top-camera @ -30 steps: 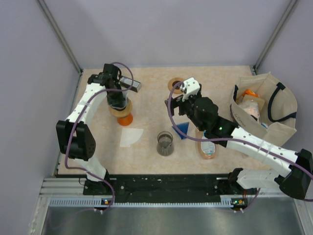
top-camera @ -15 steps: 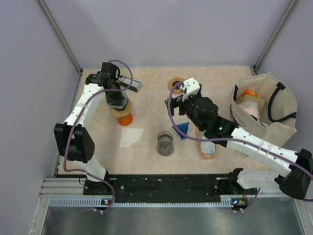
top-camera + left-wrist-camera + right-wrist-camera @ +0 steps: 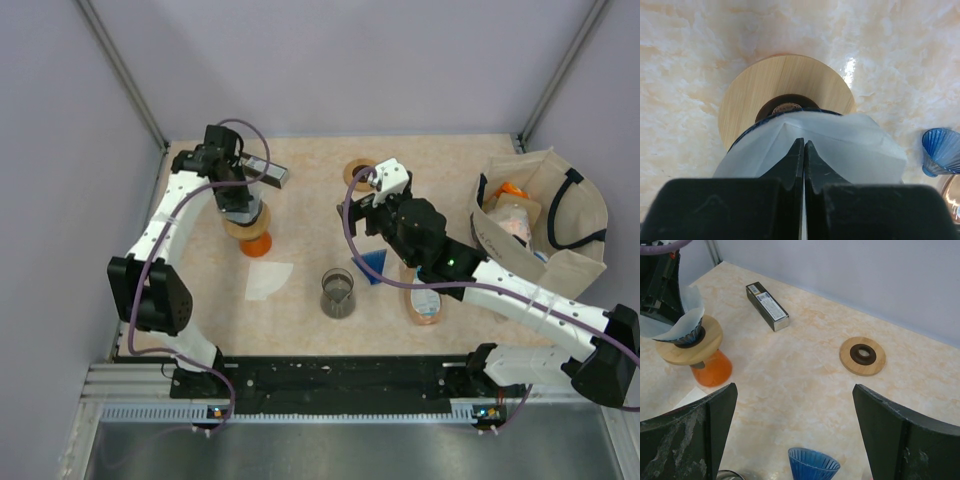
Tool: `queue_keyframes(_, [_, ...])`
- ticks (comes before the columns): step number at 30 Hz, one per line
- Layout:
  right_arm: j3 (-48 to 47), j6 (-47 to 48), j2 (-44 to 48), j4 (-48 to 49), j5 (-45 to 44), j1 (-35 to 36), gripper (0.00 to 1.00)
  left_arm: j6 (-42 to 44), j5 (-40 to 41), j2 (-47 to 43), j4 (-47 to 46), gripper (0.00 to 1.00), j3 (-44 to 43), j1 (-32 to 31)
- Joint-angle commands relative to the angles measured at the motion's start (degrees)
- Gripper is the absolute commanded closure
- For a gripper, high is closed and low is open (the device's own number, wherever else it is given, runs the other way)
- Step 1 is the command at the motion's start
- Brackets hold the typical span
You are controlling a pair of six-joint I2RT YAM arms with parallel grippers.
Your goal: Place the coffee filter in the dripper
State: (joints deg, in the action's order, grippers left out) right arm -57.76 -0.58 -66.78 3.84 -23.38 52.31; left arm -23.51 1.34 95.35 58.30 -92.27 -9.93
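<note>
**A:** From above, where is the left arm?

**B:** The left claw [image 3: 243, 207] hangs straight over the dripper [image 3: 257, 240], toward the far-left corner of the tabletop [image 3: 310, 200]. A loose white paper [image 3: 270, 281] lies closer to the near edge, with a glass beaker [image 3: 338, 293] near it.

**A:** And its wrist camera?

**B:** The fingers are pressed together inside the open coffee filter [image 3: 850, 145]. The filter's lower part sits in the dripper's mouth.

**A:** The right wrist?

**B:** The right claw [image 3: 794, 390] is spread wide and grips nothing, above a blue cone [image 3: 813, 462]. From here the filter stands in the dripper, leaning a little. A black box [image 3: 767, 306] and a wooden ring [image 3: 863, 356] lie toward the far edge.
</note>
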Motion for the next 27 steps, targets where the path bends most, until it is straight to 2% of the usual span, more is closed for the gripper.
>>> queue_keyframes(1, [-0.6,0.3,1.7,2.1,-1.2,-0.5,0.01,0.7,-1.1,-6.2,-1.3,0.97,-3.7,-0.3])
queue_keyframes(6, [-0.6,0.2,1.8,2.1,-1.4,-0.5,0.01,0.8,-3.7,-11.1,-3.5,0.88,-4.0,-0.3])
queue_keyframes(7, [-0.6,0.2,2.0,2.1,-1.7,-0.5,0.01,0.8,-4.1,-12.3,-3.6,0.85,-4.1,-0.3])
queue_keyframes(8, [-0.5,0.2,2.1,2.1,-2.0,-0.4,0.01,0.7,-4.5,-13.7,-4.2,0.78,-4.1,-0.3])
queue_keyframes(9, [-0.4,0.2,2.3,2.1,-2.6,-0.5,0.01,0.6,-4.8,-15.0,-4.5,0.68,-3.9,-0.3])
queue_keyframes(12, [-0.1,0.2,2.7,1.7,-4.7,-0.5,0.01,0.1,-4.2,-21.0,-7.2,0.12,-1.9,-0.3])
queue_keyframes(13, [0.2,0.1,3.1,1.6,-5.3,-0.5,0.01,0.0,-3.6,-23.3,-8.2,0.01,-0.6,-0.3])
queue_keyframes(21, [1.8,-5.4,5.7,-2.7,-7.5,-2.4,0.01,-2.0,-2.0,-42.2,-14.3,0.01,11.5,-0.3])
queue_keyframes(24, [1.0,-12.2,5.8,-8.6,-6.2,-4.7,0.01,-2.9,-2.0,-48.9,-15.1,0.01,17.5,-0.3])
queue_keyframes(27, [0.2,-20.6,5.6,-13.6,-0.2,-7.7,0.01,-5.4,0.4,-53.7,-15.6,0.01,23.4,-0.3])
